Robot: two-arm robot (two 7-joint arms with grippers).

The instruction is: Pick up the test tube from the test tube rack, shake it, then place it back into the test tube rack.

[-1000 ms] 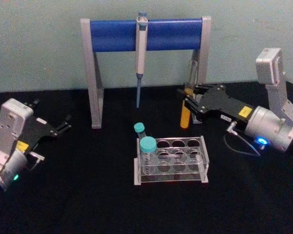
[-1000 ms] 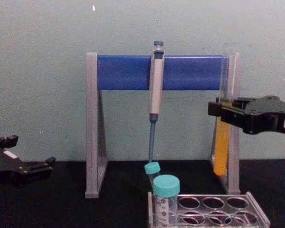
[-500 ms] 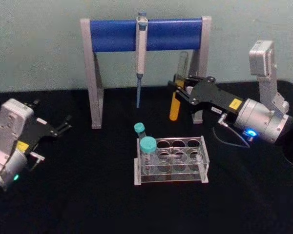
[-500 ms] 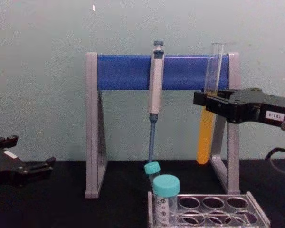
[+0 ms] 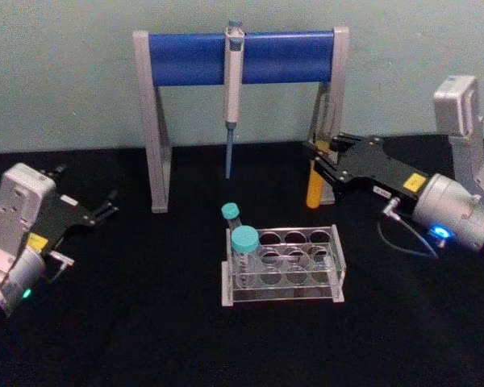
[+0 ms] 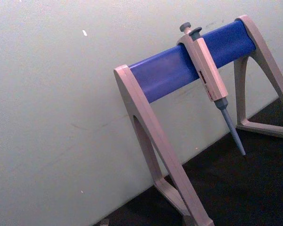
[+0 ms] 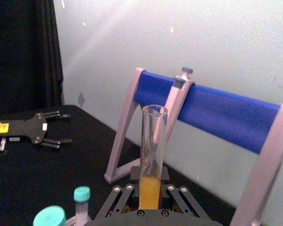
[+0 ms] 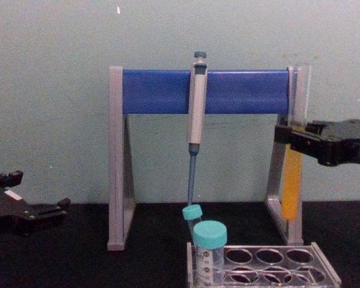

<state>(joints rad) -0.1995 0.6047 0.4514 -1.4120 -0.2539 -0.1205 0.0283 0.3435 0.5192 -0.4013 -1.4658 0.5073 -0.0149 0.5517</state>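
Observation:
The test tube hangs upright in the air, orange-yellow liquid in its lower half, in front of the pipette stand's right leg. My right gripper is shut on its middle, reaching in from the right. In the chest view the test tube hangs high above the test tube rack, with the right gripper around it. The right wrist view looks up along the test tube. The clear test tube rack stands below and left of the tube. My left gripper rests open at the far left.
Two teal-capped tubes stand in the rack's left end. Behind the rack rises the grey-and-blue pipette stand with a pipette hanging from its bar. Black tabletop lies all around, a pale wall behind.
The right gripper swung the test tube left and up half a second ago, and has now brought it back right and lower. The left arm stayed still.

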